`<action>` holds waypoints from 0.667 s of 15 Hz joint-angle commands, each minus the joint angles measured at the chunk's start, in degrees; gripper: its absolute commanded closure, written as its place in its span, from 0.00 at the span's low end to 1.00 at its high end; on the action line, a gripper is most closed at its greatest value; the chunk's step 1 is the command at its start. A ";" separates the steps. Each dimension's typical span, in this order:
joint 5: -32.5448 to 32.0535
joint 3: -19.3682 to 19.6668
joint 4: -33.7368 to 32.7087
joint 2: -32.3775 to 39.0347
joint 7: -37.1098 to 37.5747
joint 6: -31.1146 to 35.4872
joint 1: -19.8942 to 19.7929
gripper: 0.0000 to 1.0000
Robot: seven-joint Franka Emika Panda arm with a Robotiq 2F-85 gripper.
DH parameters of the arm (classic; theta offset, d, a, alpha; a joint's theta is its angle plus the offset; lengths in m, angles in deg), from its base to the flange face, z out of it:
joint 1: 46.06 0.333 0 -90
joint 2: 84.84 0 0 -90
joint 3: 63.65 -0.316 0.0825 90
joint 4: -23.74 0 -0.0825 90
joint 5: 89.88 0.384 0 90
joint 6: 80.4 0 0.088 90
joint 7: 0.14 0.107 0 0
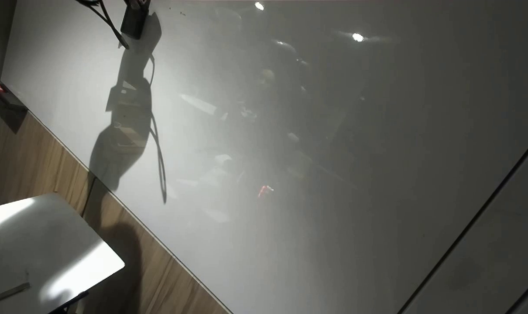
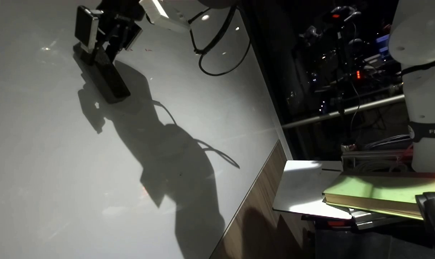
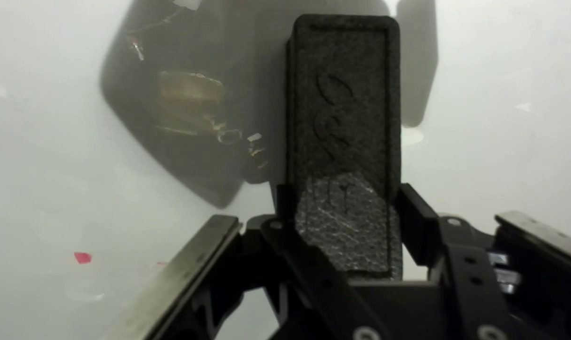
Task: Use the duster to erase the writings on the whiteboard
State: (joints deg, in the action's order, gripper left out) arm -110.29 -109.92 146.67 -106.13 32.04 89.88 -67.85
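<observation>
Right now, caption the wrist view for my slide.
Gripper holding the duster in front of the whiteboard, red marks lower left.

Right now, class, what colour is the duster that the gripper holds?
Dark grey; the duster shows best in the wrist view.

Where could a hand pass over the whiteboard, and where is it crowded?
Looks free: the broad stretch of whiteboard between the long shadow, wooden panel and dark seam; also, smaller, between the cable and wooden panel. Crowded: around the gripper, which holds the duster.
</observation>
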 commanded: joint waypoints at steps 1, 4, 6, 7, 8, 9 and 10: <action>6.59 10.93 7.13 -0.45 -8.42 -3.95 10.11 0.70; 6.73 10.92 7.70 -0.60 -8.28 -4.02 10.32 0.70; 6.40 10.86 7.65 -0.72 -8.36 -4.11 9.90 0.70; 6.15 10.76 7.56 -1.01 -8.25 -4.30 9.49 0.70; 6.01 10.72 7.59 -1.34 -8.21 -4.46 9.33 0.70; 5.97 10.72 7.61 -1.47 -8.20 -4.51 9.31 0.70; 6.17 10.82 7.59 -1.35 -8.24 -4.53 9.56 0.70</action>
State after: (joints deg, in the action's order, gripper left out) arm -110.29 -109.96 147.27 -106.14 32.04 89.81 -67.51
